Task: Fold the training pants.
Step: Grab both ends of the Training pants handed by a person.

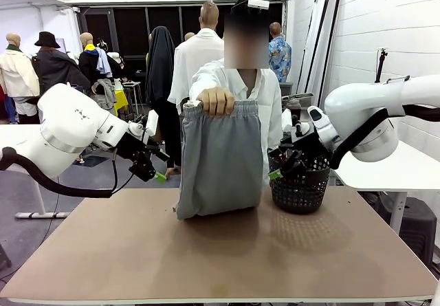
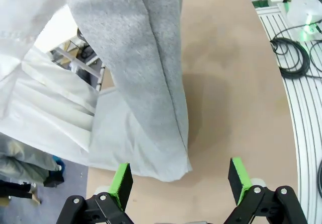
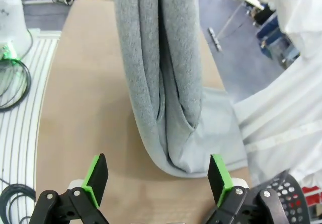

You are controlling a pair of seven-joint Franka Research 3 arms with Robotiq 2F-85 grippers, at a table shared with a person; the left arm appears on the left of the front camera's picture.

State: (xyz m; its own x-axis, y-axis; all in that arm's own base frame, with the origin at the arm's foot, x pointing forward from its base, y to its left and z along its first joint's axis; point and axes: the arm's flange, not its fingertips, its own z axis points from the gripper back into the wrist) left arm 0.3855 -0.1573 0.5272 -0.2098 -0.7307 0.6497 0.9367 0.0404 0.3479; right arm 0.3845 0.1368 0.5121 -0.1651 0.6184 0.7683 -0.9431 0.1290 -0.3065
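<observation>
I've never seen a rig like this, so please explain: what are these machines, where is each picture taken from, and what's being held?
Two white robot arms stand at a brown table. The wide picture looks across it from between the arms; the other two come from cameras on each wrist, looking along that arm's green-padded fingers. A person's hand holds grey training pants up by the waistband, their lower end resting on the table. The left gripper and right gripper are open, holding nothing. A black basket sits on the right.
</observation>
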